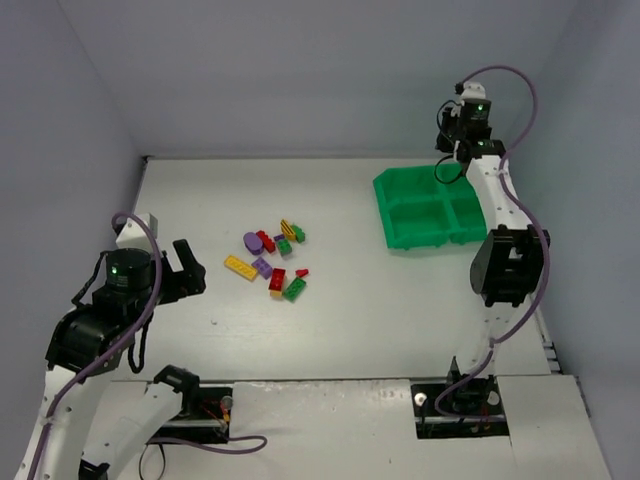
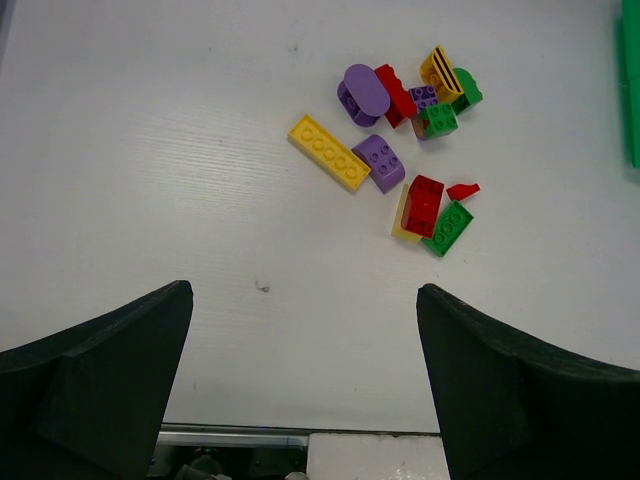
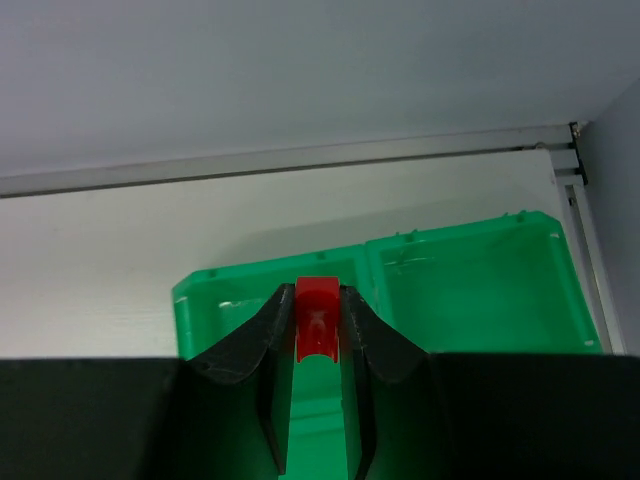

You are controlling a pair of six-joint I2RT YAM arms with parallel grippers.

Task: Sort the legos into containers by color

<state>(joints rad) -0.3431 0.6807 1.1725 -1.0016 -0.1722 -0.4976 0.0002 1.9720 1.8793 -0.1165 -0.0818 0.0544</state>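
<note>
The legos (image 1: 272, 260) lie in a loose cluster on the white table, left of centre: a long yellow brick (image 2: 328, 152), purple bricks (image 2: 360, 90), a red one on a yellow one (image 2: 423, 205), and green ones (image 2: 447, 228). My left gripper (image 2: 305, 292) hovers open and empty to the left of the cluster (image 1: 185, 270). The green tray (image 1: 385, 195) holding the containers stands at the far right. My right gripper (image 3: 318, 300) is shut on a small red lego (image 3: 318, 315) above the tray's far-left compartment (image 3: 230, 290).
Grey walls close the table in at the back and on both sides. The right arm (image 1: 505, 260) reaches over the tray's right edge and hides part of it in the top view. The tray's edge (image 2: 632, 80) shows at the right border of the left wrist view.
</note>
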